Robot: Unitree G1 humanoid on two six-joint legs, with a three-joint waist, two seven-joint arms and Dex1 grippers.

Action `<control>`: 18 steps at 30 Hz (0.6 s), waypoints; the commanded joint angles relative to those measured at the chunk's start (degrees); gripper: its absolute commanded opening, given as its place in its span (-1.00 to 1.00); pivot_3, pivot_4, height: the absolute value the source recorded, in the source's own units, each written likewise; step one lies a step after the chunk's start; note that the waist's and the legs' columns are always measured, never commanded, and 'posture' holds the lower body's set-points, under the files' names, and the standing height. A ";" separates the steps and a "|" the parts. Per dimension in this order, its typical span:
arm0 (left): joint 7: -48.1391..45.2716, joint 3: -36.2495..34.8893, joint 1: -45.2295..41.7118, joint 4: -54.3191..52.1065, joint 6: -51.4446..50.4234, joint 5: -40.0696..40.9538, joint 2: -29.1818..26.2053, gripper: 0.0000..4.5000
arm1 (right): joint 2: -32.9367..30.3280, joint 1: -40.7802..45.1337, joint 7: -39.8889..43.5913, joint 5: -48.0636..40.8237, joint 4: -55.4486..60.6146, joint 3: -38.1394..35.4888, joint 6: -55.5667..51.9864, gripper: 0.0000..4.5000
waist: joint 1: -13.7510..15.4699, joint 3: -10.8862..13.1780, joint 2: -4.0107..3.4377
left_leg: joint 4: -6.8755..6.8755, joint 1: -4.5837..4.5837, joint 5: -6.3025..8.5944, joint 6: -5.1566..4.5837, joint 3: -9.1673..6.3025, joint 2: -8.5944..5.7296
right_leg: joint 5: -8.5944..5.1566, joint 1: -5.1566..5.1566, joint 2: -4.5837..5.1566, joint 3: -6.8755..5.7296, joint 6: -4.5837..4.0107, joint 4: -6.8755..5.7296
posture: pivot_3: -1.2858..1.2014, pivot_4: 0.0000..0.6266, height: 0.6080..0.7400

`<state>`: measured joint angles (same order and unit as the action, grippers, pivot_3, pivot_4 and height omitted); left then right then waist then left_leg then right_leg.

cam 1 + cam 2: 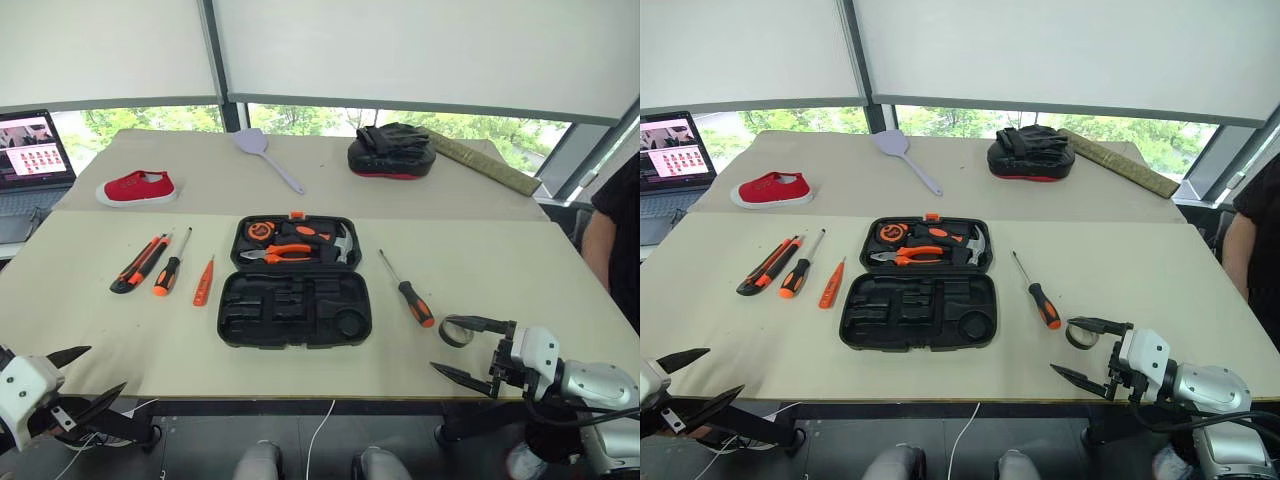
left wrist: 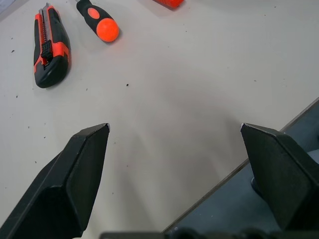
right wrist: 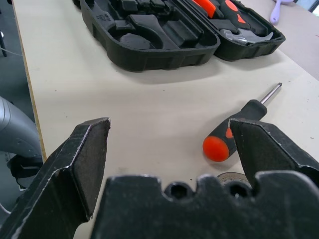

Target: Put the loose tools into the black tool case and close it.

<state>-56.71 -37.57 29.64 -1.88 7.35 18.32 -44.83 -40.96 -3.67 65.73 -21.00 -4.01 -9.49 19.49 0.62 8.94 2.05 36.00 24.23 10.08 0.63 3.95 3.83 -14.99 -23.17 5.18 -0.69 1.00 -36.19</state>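
Both grippers spread wide, empty: left gripper (image 1: 75, 378) lower left, right gripper (image 1: 468, 349) lower right beside the black tape roll (image 1: 455, 331). Black tool case (image 1: 295, 281) open mid-frame. Screwdriver (image 1: 408, 291) right of it; utility knife (image 1: 139, 264), second screwdriver (image 1: 171, 264), tester screwdriver (image 1: 203, 282) left.
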 commanded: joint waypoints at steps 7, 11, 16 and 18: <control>20.42 -10.95 -0.55 -12.16 -31.95 19.33 7.57 1.00 | 5.89 7.73 -4.76 -13.87 13.68 1.20 -14.84 0.97 | -0.96 -0.01 0.06 | 0.03 -0.05 -0.04 -0.07 -0.05 0.15 | 0.16 0.00 -0.09 0.08 0.21 -0.17 | 0.03 -0.52 1.00; 26.06 -14.01 2.13 -12.84 -44.30 24.64 9.03 1.00 | 8.77 9.42 -5.75 -12.68 16.21 0.70 -12.13 0.97 | -1.04 -0.01 0.07 | 0.04 -0.04 -0.02 -0.04 -0.03 0.06 | 0.15 -0.02 -0.04 0.07 0.22 -0.16 | 0.03 -0.52 1.00; 28.22 -12.48 -3.15 -15.11 -49.30 26.30 5.14 1.00 | 9.50 9.16 -4.70 -12.70 16.87 0.61 -11.10 0.97 | 0.12 -0.03 0.13 | 0.05 -0.03 -0.01 -0.02 -0.03 -0.02 | 0.20 -0.10 -0.04 -0.04 0.05 -0.10 | 0.03 -0.52 1.00; 30.20 -11.21 -7.57 -15.54 -52.56 27.02 2.86 1.00 | 9.80 9.77 -4.71 -12.54 16.40 0.65 -10.67 0.97 | 0.59 -0.04 0.15 | 0.09 -0.04 0.12 0.23 -0.03 0.04 | 0.11 -0.13 -0.04 -0.19 -0.21 -0.12 | 0.03 -0.52 1.00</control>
<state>-28.07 -48.74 24.48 -14.55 -43.28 43.43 -39.65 -31.32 5.50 61.09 -33.30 10.93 -7.52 7.26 1.21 8.90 2.20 36.10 24.18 10.21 0.87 3.91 3.88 -14.86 -23.27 5.14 -0.89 0.85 -36.31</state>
